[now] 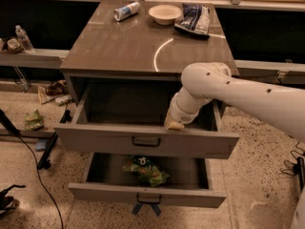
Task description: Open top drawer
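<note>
The top drawer (109,140) stands well out of the cabinet (128,42), its inside bare and its wide front running left to right across the view, with the handle (146,141) at the middle of that front. The gripper (174,124) hangs inside the drawer at the end of the 1 white arm (238,92), which reaches in from the right. It sits just behind the front's inner face and near its top edge, a little to the right of the handle, which is on the outer face. The gripper is shut, but I cannot tell whether it is clamped on anything. What counts is that the front lies between the gripper and the camera, and the drawer slides along that same line. Any further pull would therefore mean pressing the inner face outward, not grasping the handle. Judging by how far it is out, the opening still has some way to go. To get clear, the gripper would need to rise over the front's edge. The lower drawer (109,193) is also out, with a green bag (145,170) in it.
</note>
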`<state>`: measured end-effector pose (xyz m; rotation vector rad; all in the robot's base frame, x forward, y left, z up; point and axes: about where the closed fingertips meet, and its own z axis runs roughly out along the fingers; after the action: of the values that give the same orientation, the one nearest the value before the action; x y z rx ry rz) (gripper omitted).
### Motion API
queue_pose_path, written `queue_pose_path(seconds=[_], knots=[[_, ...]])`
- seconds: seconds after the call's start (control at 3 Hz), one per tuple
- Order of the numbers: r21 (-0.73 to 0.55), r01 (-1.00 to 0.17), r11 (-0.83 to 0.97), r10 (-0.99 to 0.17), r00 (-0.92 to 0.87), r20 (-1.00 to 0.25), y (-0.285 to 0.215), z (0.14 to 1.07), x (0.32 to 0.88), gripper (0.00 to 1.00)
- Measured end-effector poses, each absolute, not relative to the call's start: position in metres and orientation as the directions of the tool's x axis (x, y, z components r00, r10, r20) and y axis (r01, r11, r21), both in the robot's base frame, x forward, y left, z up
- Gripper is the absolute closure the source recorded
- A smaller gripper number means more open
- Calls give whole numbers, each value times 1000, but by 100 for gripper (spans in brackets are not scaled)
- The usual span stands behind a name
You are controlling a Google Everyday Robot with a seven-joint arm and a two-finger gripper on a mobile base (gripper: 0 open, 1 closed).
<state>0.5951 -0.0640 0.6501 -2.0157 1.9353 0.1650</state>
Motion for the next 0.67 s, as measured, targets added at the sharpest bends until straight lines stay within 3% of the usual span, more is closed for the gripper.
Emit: queue_pose_path(seconds=[0.67], knots=[[42, -997, -62, -924, 42, -380, -65, 652, 522, 100]])
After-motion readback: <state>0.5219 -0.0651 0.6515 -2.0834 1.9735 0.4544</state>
